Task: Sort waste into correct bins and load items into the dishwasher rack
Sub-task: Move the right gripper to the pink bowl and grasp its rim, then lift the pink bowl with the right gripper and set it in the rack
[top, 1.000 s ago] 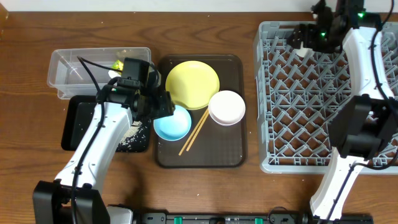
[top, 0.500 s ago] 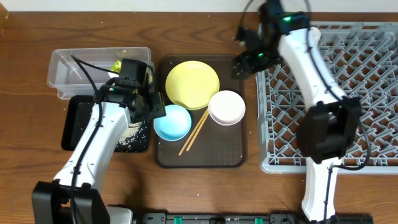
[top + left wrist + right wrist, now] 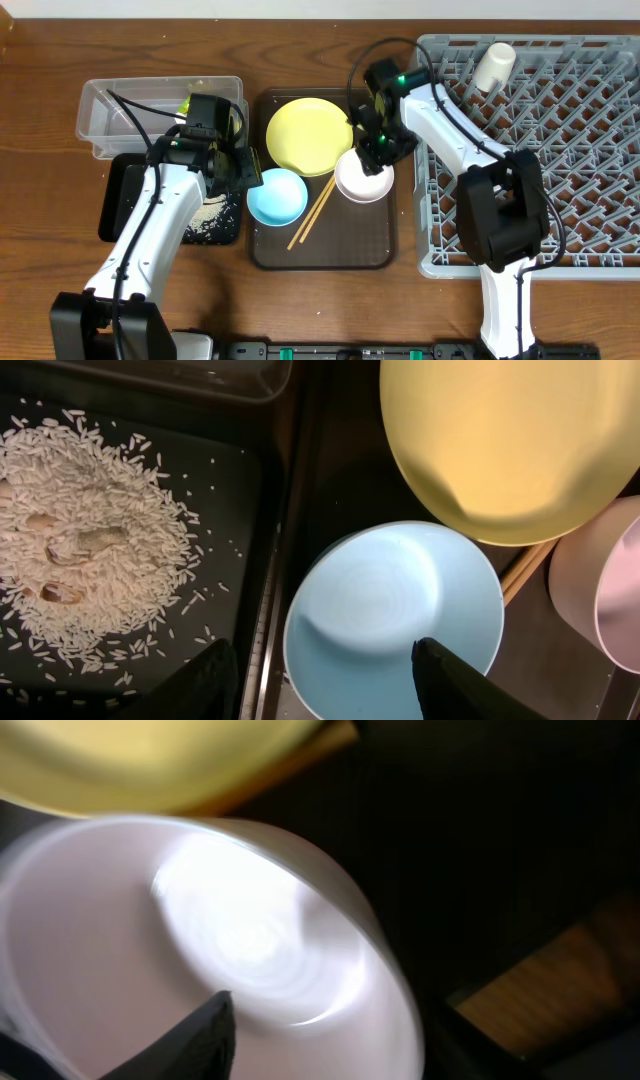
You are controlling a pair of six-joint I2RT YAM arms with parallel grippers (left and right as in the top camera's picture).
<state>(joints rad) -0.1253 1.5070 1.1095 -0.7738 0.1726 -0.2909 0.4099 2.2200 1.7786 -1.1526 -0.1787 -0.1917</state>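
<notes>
While the waste already lies in its bins, loading dishes is judged the step in hand.

- **Left edge of the surface:** clear tub point(image 3: 110, 115) holding the snack wrapper point(image 3: 187, 103); black tray point(image 3: 118, 205) bearing the rice scraps point(image 3: 90, 540).
- **Left gripper point(image 3: 318, 650):** jaws apart, over the light blue bowl point(image 3: 390, 610).
- **Brown tray point(image 3: 330, 250), centre:** yellow plate point(image 3: 308, 135), chopsticks point(image 3: 313, 212), white bowl point(image 3: 364, 178).
- **Right gripper point(image 3: 372, 150):** at the white bowl's rim; the jaws are apart; whether they are closing cannot be told.
- **Right edge:** dishwasher rack point(image 3: 600, 200), white cup point(image 3: 493, 65) at its far side.
- **Next move calls for:** a secure rim pinch, then a lift clear of the plate.
</notes>
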